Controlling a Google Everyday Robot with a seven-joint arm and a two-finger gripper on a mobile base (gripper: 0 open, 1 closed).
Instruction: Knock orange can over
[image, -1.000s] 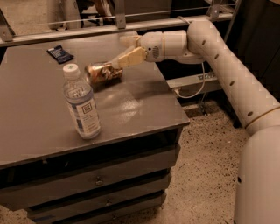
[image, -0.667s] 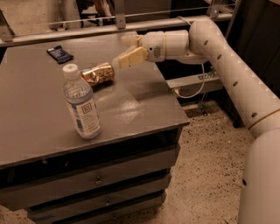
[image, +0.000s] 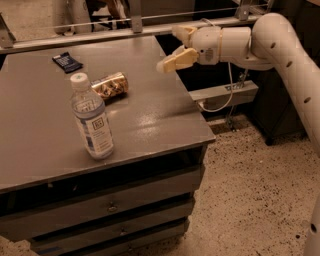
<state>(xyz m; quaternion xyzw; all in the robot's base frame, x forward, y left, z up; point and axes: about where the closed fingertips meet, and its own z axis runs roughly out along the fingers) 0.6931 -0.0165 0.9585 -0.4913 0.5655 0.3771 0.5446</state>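
Tool (image: 169, 49) drawn back over right table (image: 165, 125) edge, shiny orange can (image: 110, 85) lying sideways

We find a grey tabletop (image: 155, 117) set over a stack of drawers (image: 110, 207) and carrying three items. The orange can (image: 110, 85) lies on its side toward the middle rear. A clear water bottle (image: 91, 117) with a white cap stands upright near the can on the front side, and a small dark packet (image: 67, 61) lies flat near the far left. We record the claw (image: 175, 47) raised by the tabletop's far right edge, fingers parted, well apart from the can and touching nothing.
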